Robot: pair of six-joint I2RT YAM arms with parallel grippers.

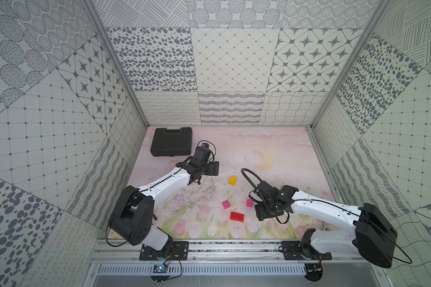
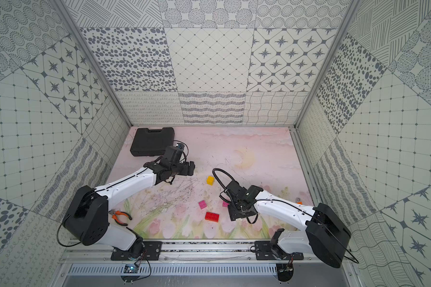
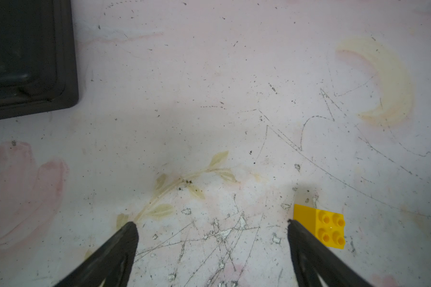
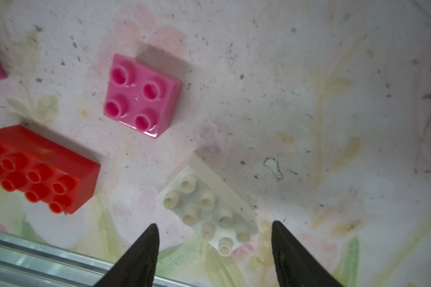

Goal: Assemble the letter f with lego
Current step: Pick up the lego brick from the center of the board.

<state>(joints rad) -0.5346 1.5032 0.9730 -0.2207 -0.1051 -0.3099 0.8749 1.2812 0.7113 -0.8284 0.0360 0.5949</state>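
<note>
Bricks are all lying loose on the flowered mat [image 1: 279,149], nothing joined yet. The right gripper [image 4: 214,229] is hanging over the white rectangle [image 4: 209,211], jaws apart, with the brick's near end sitting between them. A sliver of mat seems to be showing on either side, so I'm calling it no contact, though the view there is blurred. Just beyond, a pink square [image 4: 141,95] and the red rectangle [image 4: 38,171] are sitting studs up, near each other but apart, and the other pink square [image 1: 226,204] is lying close by. The left gripper [image 3: 210,225] is hanging wide open and empty, the yellow square [image 3: 319,228] lying just outside one finger [image 3: 301,248].

These are looking like light, rigid, glossy plastic: no crushing worry, but the smooth walls are likely to slip or spin. The white one is lying skewed to the jaws, so a squeeze now is risking a corner pinch and a twist. Best bet is squaring the wrist and taking it across the short width, on the flat long walls below the studs.
</note>
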